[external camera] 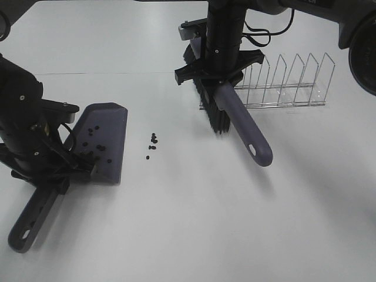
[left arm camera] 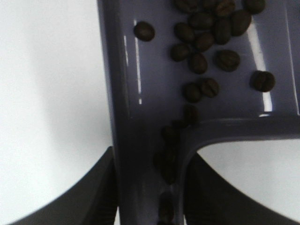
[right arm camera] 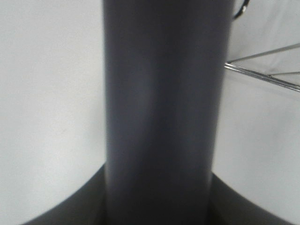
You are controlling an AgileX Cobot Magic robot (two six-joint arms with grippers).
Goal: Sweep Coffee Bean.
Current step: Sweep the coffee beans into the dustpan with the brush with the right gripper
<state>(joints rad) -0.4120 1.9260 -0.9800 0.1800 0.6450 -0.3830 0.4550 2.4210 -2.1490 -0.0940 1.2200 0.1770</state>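
No text, label, brand, number or sign is showing legibly. Pale marks on the dark arm link (external camera: 308, 4), up and right of the right gripper (external camera: 218, 75), are running off frame, unreadable.

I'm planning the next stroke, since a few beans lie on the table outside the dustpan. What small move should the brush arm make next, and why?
Probably bring the brush, gripped by the right hand, across until it is close beside the loose coffee beans. They lie between its bristles and the dustpan, which the left hand holds by the handle.
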